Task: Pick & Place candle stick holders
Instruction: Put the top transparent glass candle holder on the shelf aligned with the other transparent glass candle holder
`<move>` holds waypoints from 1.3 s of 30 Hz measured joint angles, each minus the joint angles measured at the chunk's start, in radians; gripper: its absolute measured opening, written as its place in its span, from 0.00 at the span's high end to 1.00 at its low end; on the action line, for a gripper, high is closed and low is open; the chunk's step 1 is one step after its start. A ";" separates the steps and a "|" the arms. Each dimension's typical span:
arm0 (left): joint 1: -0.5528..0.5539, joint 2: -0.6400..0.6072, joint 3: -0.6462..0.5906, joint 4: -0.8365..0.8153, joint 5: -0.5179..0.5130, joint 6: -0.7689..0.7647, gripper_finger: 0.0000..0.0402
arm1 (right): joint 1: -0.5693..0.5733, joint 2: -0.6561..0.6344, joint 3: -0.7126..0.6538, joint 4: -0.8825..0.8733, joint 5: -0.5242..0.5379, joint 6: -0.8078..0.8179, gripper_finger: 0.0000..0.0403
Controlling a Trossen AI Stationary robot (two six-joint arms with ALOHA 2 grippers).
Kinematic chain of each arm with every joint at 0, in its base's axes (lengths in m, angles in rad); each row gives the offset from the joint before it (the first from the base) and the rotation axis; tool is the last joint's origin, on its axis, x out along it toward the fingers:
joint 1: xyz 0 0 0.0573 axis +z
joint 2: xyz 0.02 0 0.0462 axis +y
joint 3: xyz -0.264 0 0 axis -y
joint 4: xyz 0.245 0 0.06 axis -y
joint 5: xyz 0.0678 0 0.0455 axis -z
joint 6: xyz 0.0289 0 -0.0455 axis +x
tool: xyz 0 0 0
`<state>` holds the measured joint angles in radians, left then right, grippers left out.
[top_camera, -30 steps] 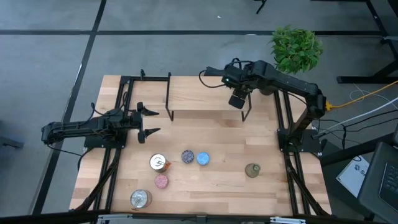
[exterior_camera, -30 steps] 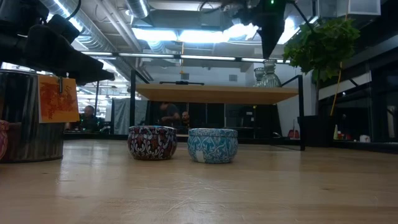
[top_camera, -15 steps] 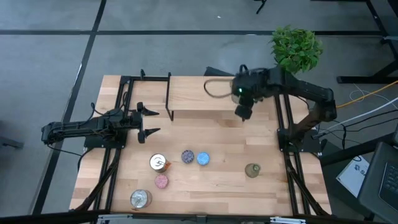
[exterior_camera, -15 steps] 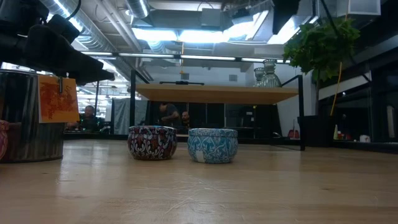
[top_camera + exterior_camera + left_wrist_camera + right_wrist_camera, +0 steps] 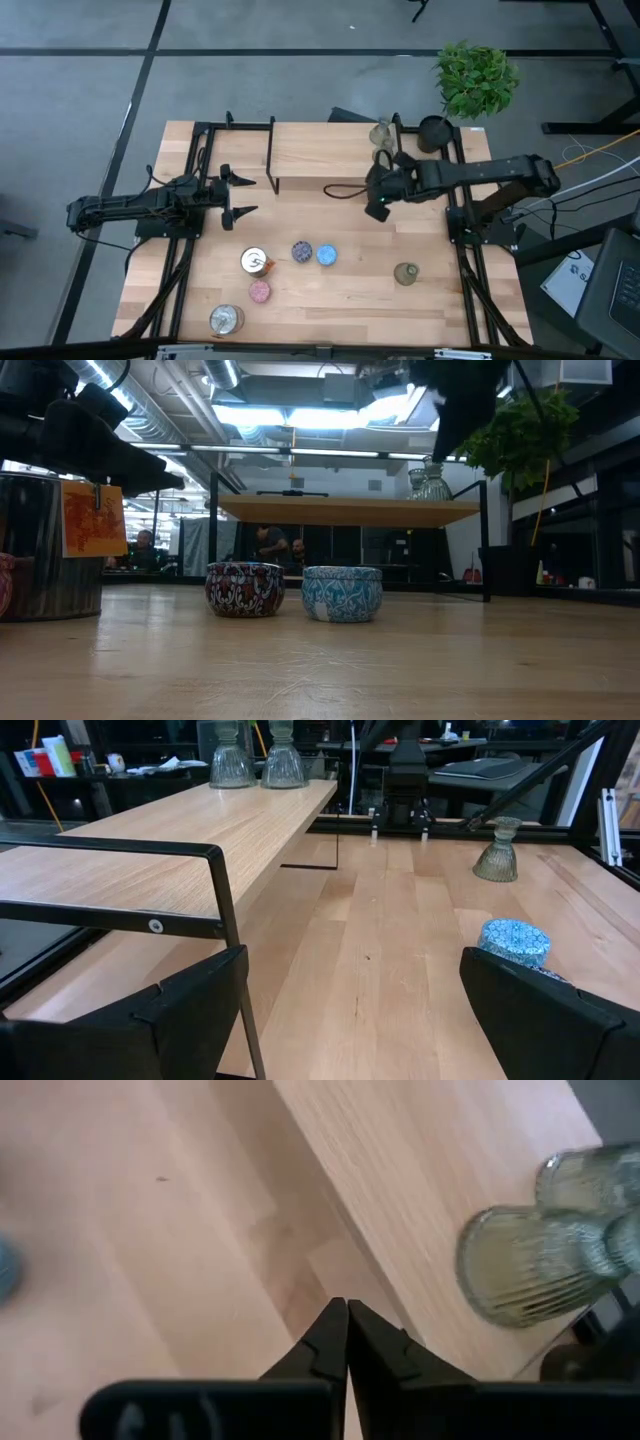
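Two pale olive-green glass holders (image 5: 381, 133) stand side by side on the far right end of the raised wooden shelf (image 5: 320, 150); they also show in the right wrist view (image 5: 525, 1275). A third green one (image 5: 406, 273) stands on the table at the right. The purple-speckled (image 5: 301, 251), blue (image 5: 326, 255), pink (image 5: 259, 291) and two silvery holders (image 5: 256, 261) stand at the near left. My right gripper (image 5: 377, 209) is shut and empty, just off the shelf's near edge (image 5: 347, 1330). My left gripper (image 5: 243, 196) is open and empty at the left.
The shelf stands on black metal legs (image 5: 270, 150). A potted green plant (image 5: 476, 78) and a black pot (image 5: 435, 131) sit at the far right corner. Bare tabletop (image 5: 360, 290) lies between the blue holder and the green one.
My right gripper has gone from above the shelf's far right end toward the table's near edge, past the shelf's front edge. The two glass holders on the shelf, hidden under the arm before, now show.
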<state>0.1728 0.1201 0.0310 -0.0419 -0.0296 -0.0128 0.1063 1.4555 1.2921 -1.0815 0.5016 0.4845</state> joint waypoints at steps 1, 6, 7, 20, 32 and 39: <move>0.000 0.000 0.000 0.000 0.000 0.000 0.10 | 0.001 0.002 -0.028 0.023 0.019 0.016 0.97; 0.000 0.000 0.000 0.000 0.000 0.000 0.10 | -0.002 0.027 -0.104 0.048 0.102 0.085 0.97; 0.000 0.000 0.000 0.000 0.000 0.000 0.10 | -0.003 0.027 -0.110 0.053 0.112 0.085 0.97; 0.000 0.000 0.000 0.000 0.000 0.000 0.10 | -0.082 0.028 -0.120 0.062 0.185 0.085 0.97; 0.000 0.000 0.000 0.000 0.000 0.000 0.10 | -0.135 0.029 -0.120 0.099 0.178 0.071 0.97; 0.000 0.000 0.000 0.000 0.000 0.000 0.10 | -0.175 0.029 -0.121 0.169 0.178 -0.003 0.97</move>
<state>0.1729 0.1204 0.0308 -0.0422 -0.0296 -0.0128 -0.0689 1.4841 1.1713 -0.9126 0.6796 0.4812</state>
